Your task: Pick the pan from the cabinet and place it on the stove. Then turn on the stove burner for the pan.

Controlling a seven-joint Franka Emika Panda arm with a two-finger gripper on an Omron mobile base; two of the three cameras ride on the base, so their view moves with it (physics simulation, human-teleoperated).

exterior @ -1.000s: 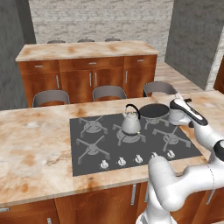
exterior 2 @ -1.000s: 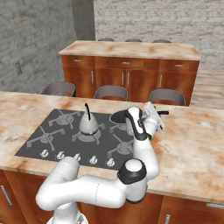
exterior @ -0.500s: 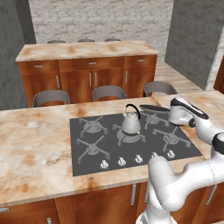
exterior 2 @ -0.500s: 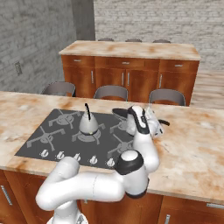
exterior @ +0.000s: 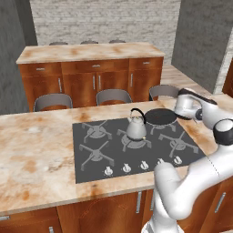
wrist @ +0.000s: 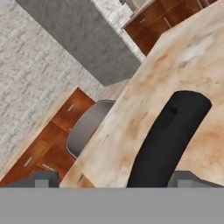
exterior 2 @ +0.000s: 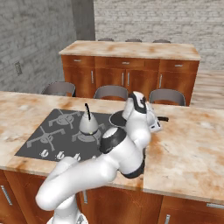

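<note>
Item one: you have a silver kettle (exterior: 136, 128), upright, left of the fingers. Item two: the marbled orange surface (exterior: 36, 150) lies beneath them. Item three: you see grey chairs (exterior: 112, 96) beyond, before a wooden island (exterior 2: 131, 65).

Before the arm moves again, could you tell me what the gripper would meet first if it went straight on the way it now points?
Most likely the pan's black handle, which lies between the open gripper's fingertips and runs straight ahead; past its end comes the marble counter. Depth is hard to judge here.
</note>
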